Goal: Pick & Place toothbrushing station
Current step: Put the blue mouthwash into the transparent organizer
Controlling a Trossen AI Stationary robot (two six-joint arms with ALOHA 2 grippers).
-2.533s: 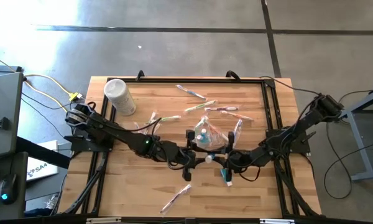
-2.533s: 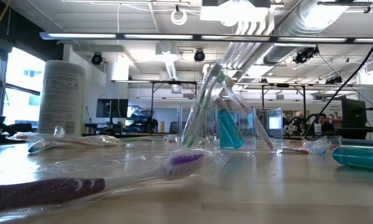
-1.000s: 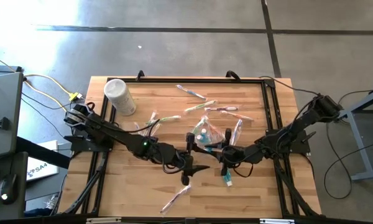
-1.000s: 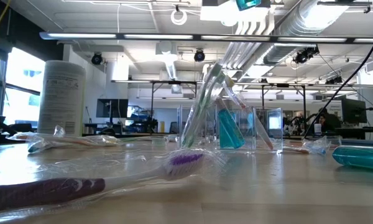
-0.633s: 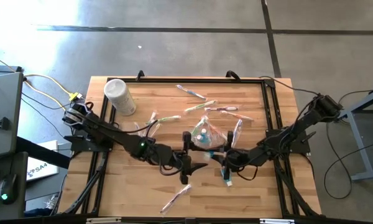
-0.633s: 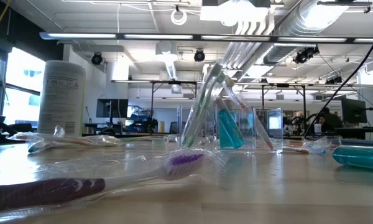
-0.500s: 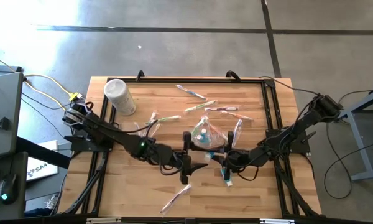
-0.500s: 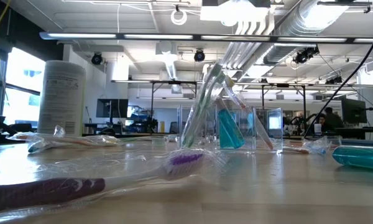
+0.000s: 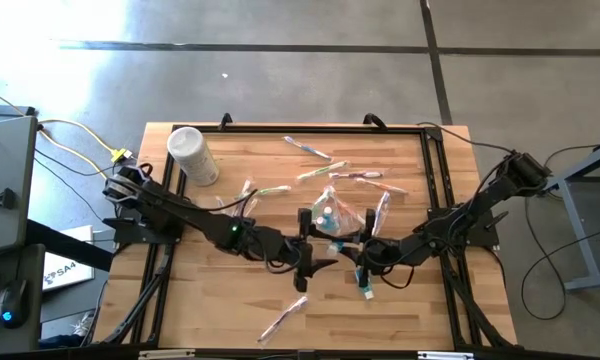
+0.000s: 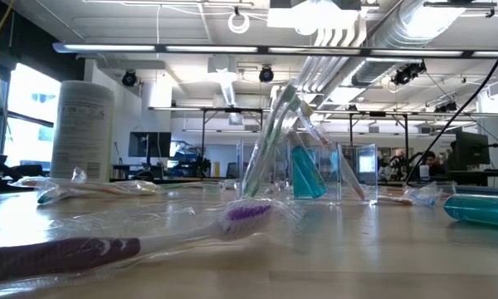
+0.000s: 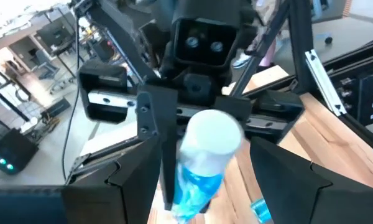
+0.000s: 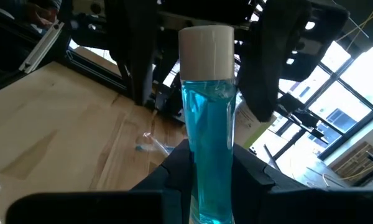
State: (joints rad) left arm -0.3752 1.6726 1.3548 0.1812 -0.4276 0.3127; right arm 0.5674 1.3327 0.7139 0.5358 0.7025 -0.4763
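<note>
The toothbrushing station (image 9: 332,216) (image 10: 349,170), a clear boxy holder, stands on its base at mid-table. Toothbrushes and a blue tube lean in it. Nearer the table's front, my right gripper (image 9: 353,256) (image 12: 208,171) is shut on a blue tube with a white cap (image 12: 206,50), held above the wood. My left gripper (image 9: 318,262) (image 11: 205,177) faces it from the left and is open. Its fingers stand on either side of the cap (image 11: 210,132); I cannot tell whether they touch it. My right gripper pinches the blue tube's body (image 12: 208,149) between its two fingers, well below the cap. The fingers come in about level from the table's right and lie along the tube. The tube sticks out past the fingertips, cap toward my left gripper, lifted clear of the table.
A white cylindrical tub (image 9: 192,155) (image 10: 81,133) stands at the far left. Wrapped toothbrushes lie scattered behind the station (image 9: 355,178) and near the front edge (image 9: 283,320). A teal tube (image 9: 365,288) (image 10: 480,208) lies under my right gripper. Black rails frame the table.
</note>
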